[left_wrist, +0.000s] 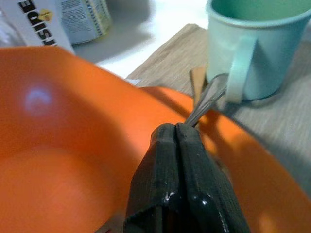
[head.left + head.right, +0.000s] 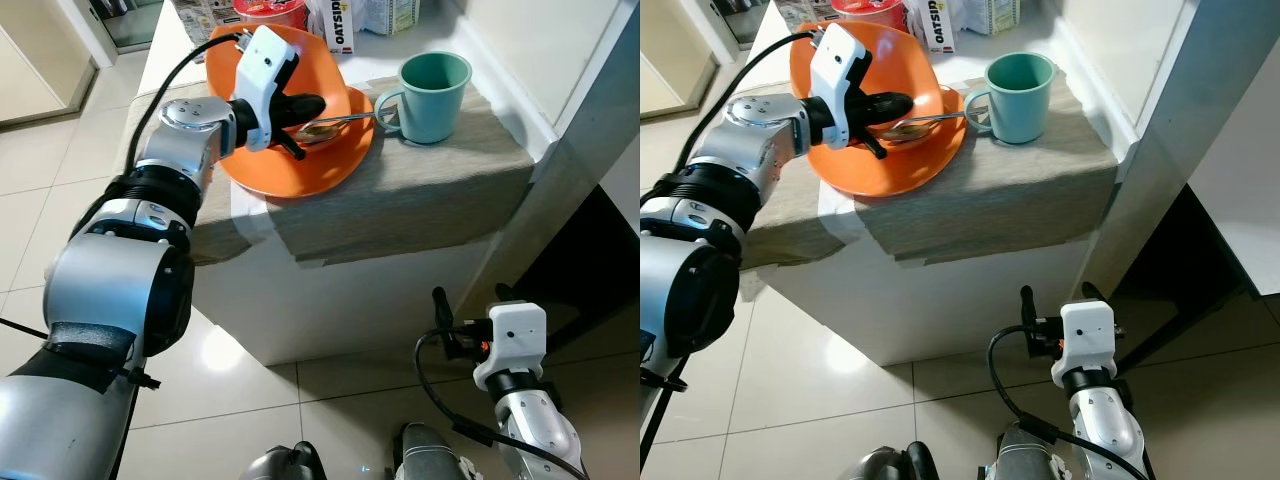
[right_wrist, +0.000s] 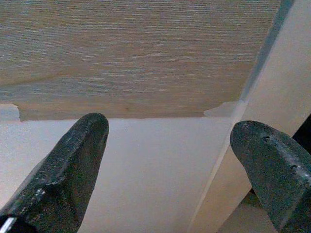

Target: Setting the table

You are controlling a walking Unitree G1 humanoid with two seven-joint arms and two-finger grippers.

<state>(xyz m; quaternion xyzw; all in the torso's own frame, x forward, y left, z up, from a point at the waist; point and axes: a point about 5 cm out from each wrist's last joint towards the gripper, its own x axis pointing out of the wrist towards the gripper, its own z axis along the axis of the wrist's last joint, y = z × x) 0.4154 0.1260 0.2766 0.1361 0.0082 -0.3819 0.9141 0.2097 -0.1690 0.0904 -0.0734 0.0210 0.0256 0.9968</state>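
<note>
The left claw (image 2: pixel 312 106) reaches over the desk with its two black fingers pressed together on the handle of a thin silver metal spoon (image 2: pixel 345 119); the spoon lies across a shallow, glossy orange plastic bowl (image 2: pixel 262 45), its handle reaching towards the mug; the bowl sits tilted on a round orange plate (image 2: pixel 300 170) of the same smooth finish; the plate rests on a beige woven cloth mat (image 2: pixel 420 200) whose front edge droops over the rim of the white desk (image 2: pixel 330 300); just beside the plate, on the mat, stands an upright teal cup with a loop handle (image 2: pixel 432 95), the handle facing the plate; behind them a printed carton marked OATSIDE (image 2: pixel 338 25) stands near the desk's back edge; to the robot's right of the cup a white wall panel (image 2: pixel 560 70) closes that side, with little mat left between cup and panel; the right claw (image 2: pixel 466 305) hangs low in front of the desk, fingers spread wide and holding nothing, above pale glossy floor tiles (image 2: pixel 240 400) with open floor around it.
</note>
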